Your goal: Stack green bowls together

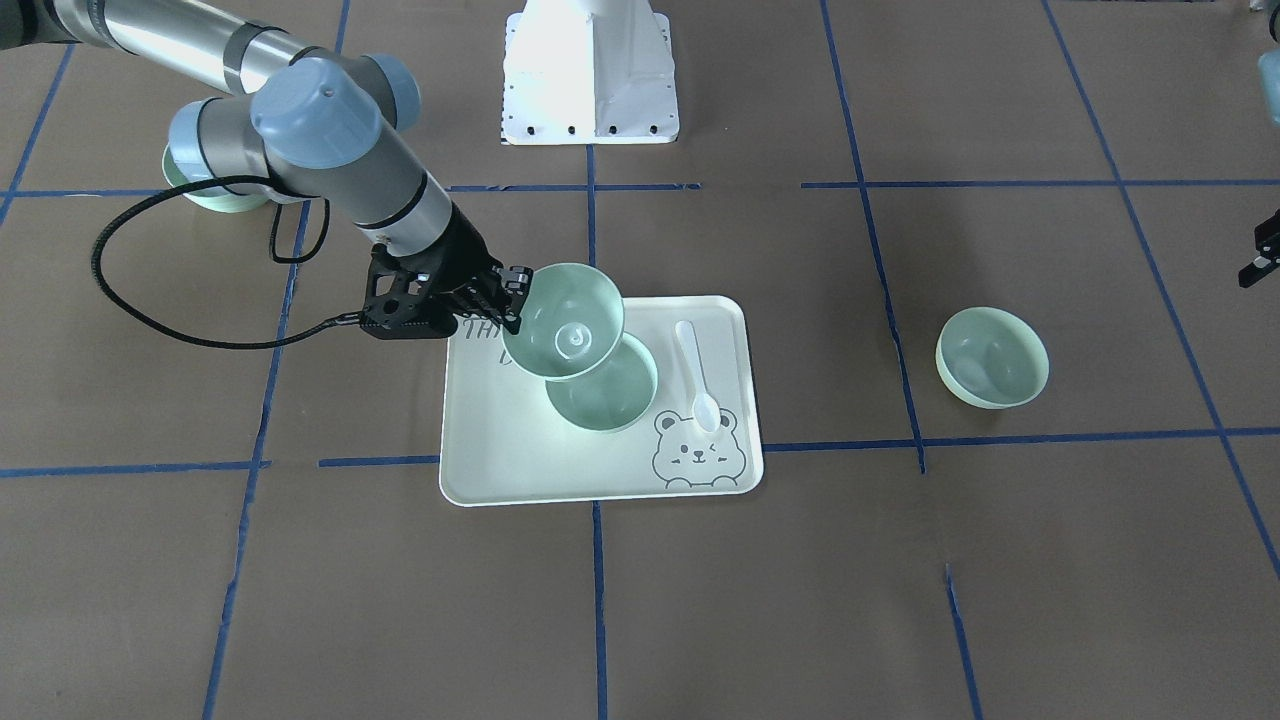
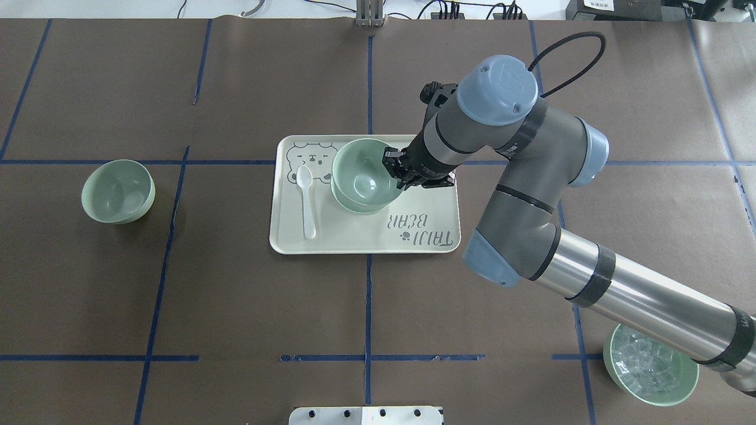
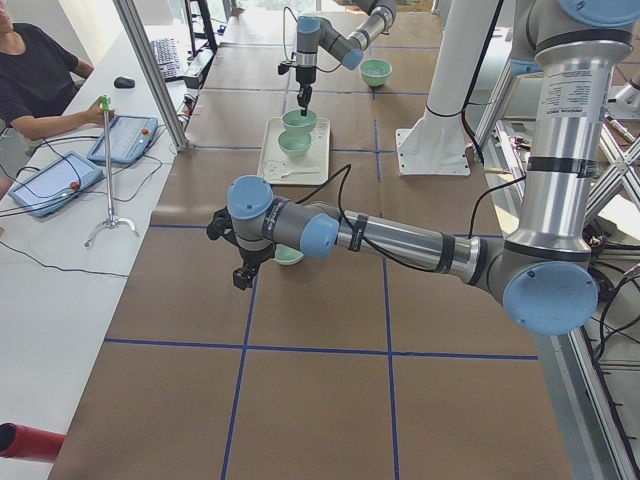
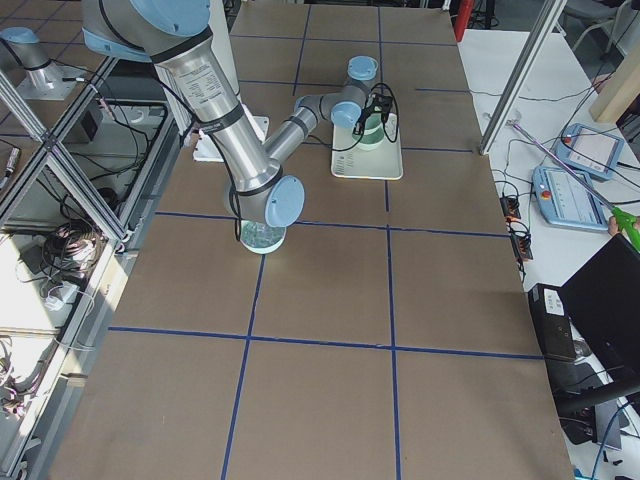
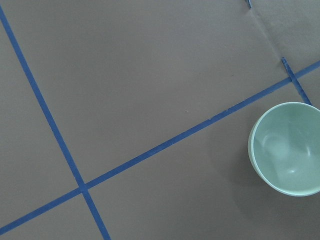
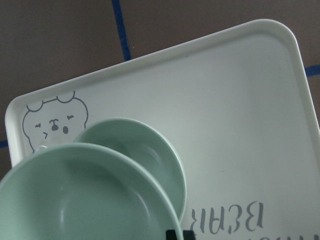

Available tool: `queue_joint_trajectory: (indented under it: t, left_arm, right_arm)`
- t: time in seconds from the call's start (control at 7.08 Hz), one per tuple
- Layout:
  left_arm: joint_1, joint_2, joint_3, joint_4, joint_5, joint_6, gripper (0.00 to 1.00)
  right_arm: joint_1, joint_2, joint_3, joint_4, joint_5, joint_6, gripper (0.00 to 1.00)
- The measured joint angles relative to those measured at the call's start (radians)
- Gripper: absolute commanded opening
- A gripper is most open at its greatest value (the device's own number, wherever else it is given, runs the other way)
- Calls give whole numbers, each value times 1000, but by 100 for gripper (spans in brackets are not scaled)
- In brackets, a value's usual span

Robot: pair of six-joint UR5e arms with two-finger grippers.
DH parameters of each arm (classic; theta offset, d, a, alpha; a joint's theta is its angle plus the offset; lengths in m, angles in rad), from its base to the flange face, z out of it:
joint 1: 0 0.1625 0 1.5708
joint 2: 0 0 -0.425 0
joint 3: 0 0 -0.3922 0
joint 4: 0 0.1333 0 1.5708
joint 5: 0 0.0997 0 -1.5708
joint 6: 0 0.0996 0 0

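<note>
Pale rectangular bear-printed plastic tray (image 2: 331, 236) sits mid-table, straight out from my base. On it stands one small round mint-green plastic bowl (image 1: 612, 398). A white plastic spoon (image 2: 307, 200) lies just beside that bowl on my left, next to the bear print. My right gripper (image 2: 394, 171) pinches the rim of a second identical green bowl (image 2: 361, 177), raised over the first. Third green bowl (image 2: 117, 192) stands on the table, well left of the tray. Mint-green bowl of clear cubes (image 2: 649, 369) sits near-right, under my right forearm.
</note>
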Motion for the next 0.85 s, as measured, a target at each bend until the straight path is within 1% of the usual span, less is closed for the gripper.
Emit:
queue_joint_trajectory:
  t: [0.28,0.71,0.85]
  left_arm:
    - [0,0,-1,0,0,0,100]
    - [-1,2,-2,1,0,0,100]
    - [-1,2,-2,1,0,0,100]
  right_arm:
    - [-24,25,-33,-20,-51,0,0]
    - [-42,28,-52,-23,-79,0,0]
    - [-44,34,-62,-23,-84,0,21]
